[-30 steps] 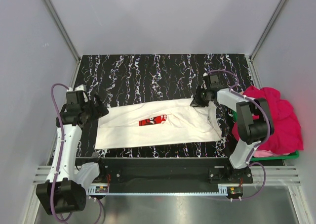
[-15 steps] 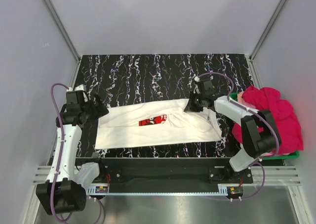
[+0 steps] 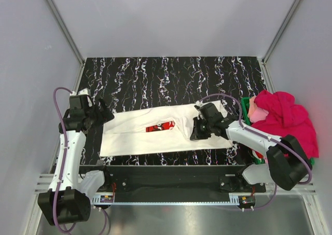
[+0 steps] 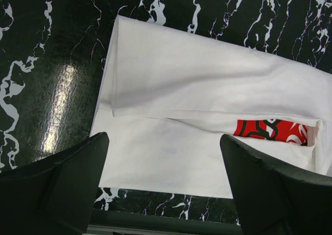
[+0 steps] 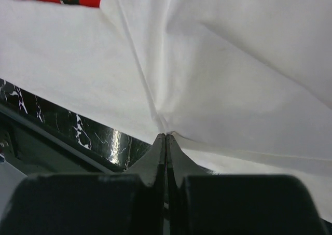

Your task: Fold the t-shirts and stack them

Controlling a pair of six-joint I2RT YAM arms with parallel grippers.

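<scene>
Lying along the near half of the black white-veined marble-pattern table (image 3: 155, 74), the white cotton t-shirt with a red printed chest panel (image 3: 140, 136) is shown part-folded. The bright magenta-pink t-shirts (image 3: 290, 123) are heaped beyond the table's right edge. The right gripper (image 3: 196, 130), clamped on a pinch of white cloth, has been carried from the shirt's far right corner toward its middle. The left gripper (image 3: 105, 115) is held spread wide over the shirt's left end, unmoved.

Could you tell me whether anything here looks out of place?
The pink t-shirts are heaped, spilling over the green basket on the right. The white t-shirt lies at a slant, its fabric puckered where the right gripper pinches it.
</scene>
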